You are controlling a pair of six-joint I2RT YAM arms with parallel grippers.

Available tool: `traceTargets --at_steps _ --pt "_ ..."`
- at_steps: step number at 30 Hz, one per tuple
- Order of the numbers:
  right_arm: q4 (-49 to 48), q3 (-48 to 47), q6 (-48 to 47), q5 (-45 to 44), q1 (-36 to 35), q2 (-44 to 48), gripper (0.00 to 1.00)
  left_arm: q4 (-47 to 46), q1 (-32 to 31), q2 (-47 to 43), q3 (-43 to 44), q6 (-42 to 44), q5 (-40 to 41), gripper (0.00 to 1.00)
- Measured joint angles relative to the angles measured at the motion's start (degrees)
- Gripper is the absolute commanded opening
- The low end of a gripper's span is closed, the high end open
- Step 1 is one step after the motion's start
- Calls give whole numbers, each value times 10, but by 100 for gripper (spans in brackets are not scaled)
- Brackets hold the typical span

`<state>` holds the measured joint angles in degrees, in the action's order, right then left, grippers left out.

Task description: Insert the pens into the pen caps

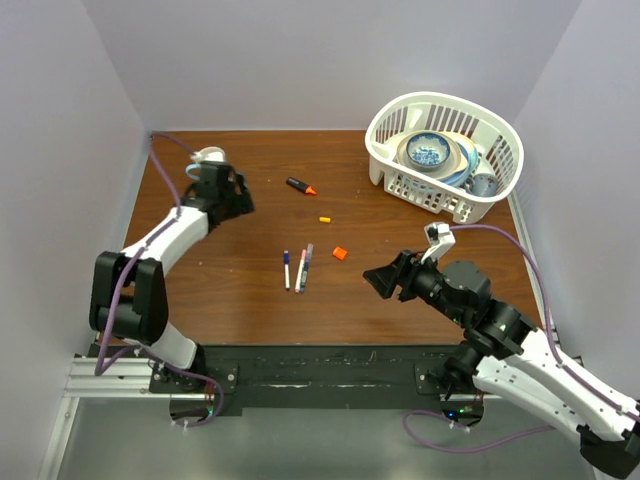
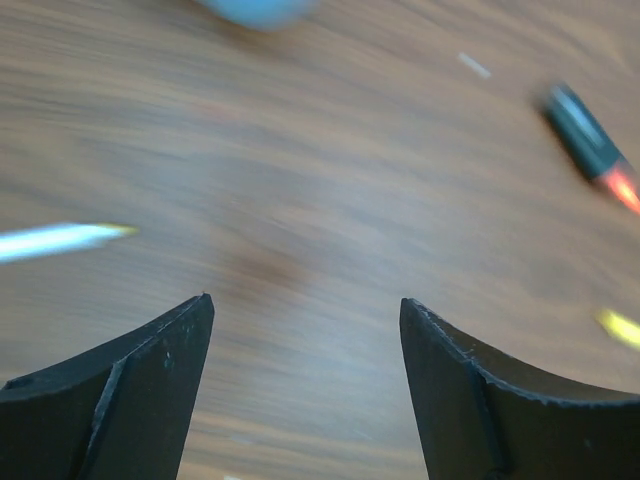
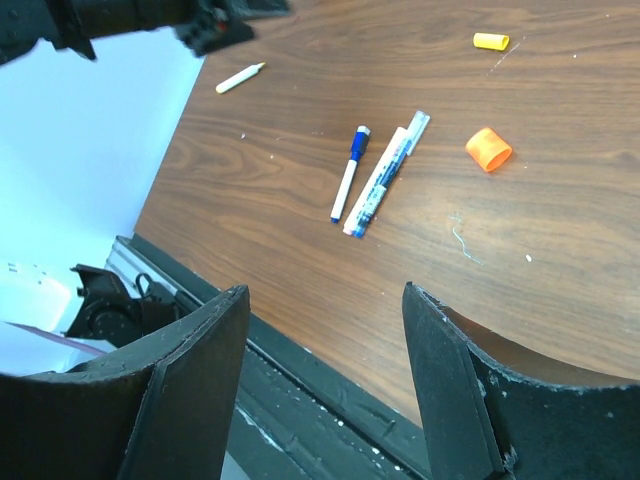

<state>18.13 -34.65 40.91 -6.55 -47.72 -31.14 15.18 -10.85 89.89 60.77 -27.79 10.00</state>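
Note:
Three pens lie side by side mid-table: a white one with a blue cap end (image 1: 286,270) (image 3: 350,172) and two touching ones (image 1: 304,266) (image 3: 385,172). A black marker with an orange tip (image 1: 300,186) (image 2: 590,145) lies farther back. A white pen with a yellow tip (image 3: 240,77) (image 2: 60,240) lies by my left gripper. A yellow cap (image 1: 325,219) (image 3: 490,41) and an orange cap (image 1: 340,254) (image 3: 488,149) lie loose. My left gripper (image 1: 240,195) (image 2: 305,300) is open and empty at the back left. My right gripper (image 1: 375,280) (image 3: 325,288) is open and empty, right of the pens.
A white basket (image 1: 390,170) with bowls stands at the back right. The black rail (image 3: 300,390) runs along the table's near edge. A blurred blue thing (image 2: 260,10) shows at the top of the left wrist view. White walls close in the table.

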Motion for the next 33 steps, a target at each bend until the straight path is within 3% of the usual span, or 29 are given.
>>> traceTargets --at_steps 6,10,14,19,33 --pt "21 0 -6 -9 0 30 66 -6 158 -5 2 17 -21 80" --pt "28 0 -13 -20 0 46 66 -7 213 26 36 36 -34 75" --pt "43 -6 -22 -32 0 47 66 -6 232 92 90 60 -40 73" --pt "54 -17 -34 -40 0 47 66 8 244 147 95 91 -34 73" --pt "76 -40 -58 -60 0 64 66 62 251 181 83 113 -54 74"
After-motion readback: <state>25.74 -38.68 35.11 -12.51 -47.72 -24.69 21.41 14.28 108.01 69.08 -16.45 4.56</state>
